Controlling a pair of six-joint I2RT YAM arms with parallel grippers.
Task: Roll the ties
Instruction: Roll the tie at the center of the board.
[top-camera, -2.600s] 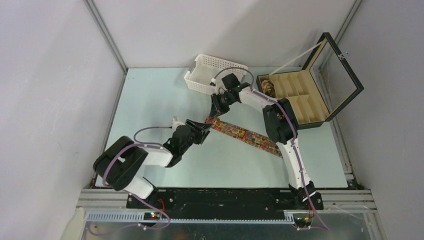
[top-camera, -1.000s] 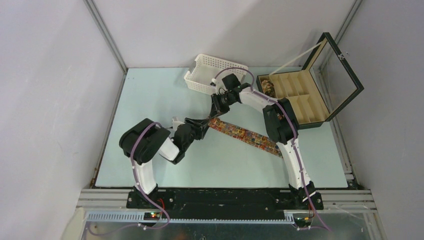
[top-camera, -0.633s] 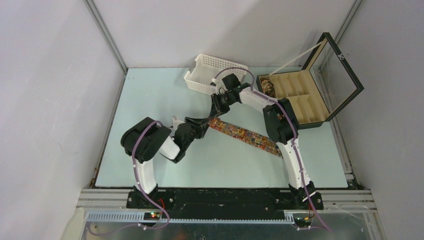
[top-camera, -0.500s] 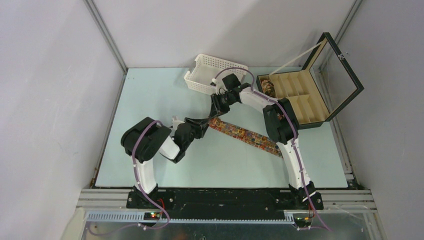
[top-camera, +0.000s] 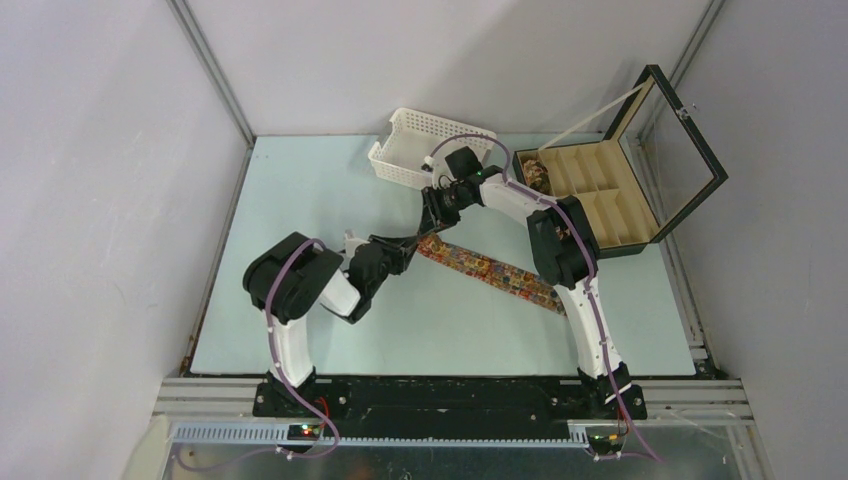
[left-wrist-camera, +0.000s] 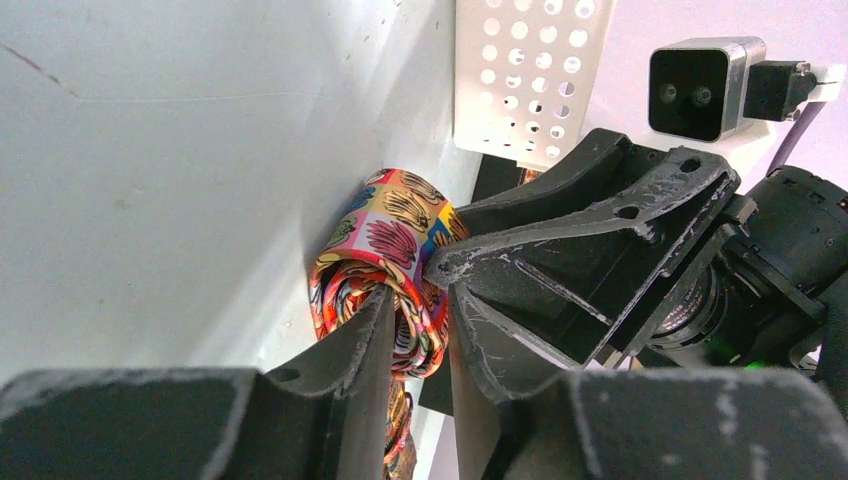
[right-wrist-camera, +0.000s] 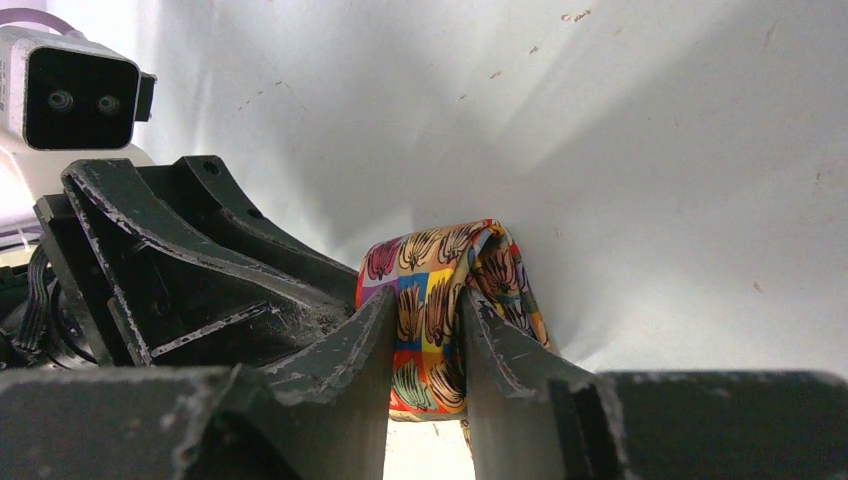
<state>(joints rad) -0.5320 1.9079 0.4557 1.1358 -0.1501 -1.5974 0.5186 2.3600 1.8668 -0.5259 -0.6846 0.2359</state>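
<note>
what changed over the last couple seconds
The left arm folded up, its elbow swinging in toward the centre, while the left gripper stayed at the rolled end of the tie. The right gripper, the flat stretch of the tie, the white basket and the open box stayed put. Both grippers pinch that rolled end now.

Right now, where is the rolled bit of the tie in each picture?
Top: roll in the middle, at the strip's left end.
Left wrist: roll in the centre, between the fingers.
Right wrist: roll low centre, between the fingers.
Landmark: left gripper and right gripper meeting at it.
</note>
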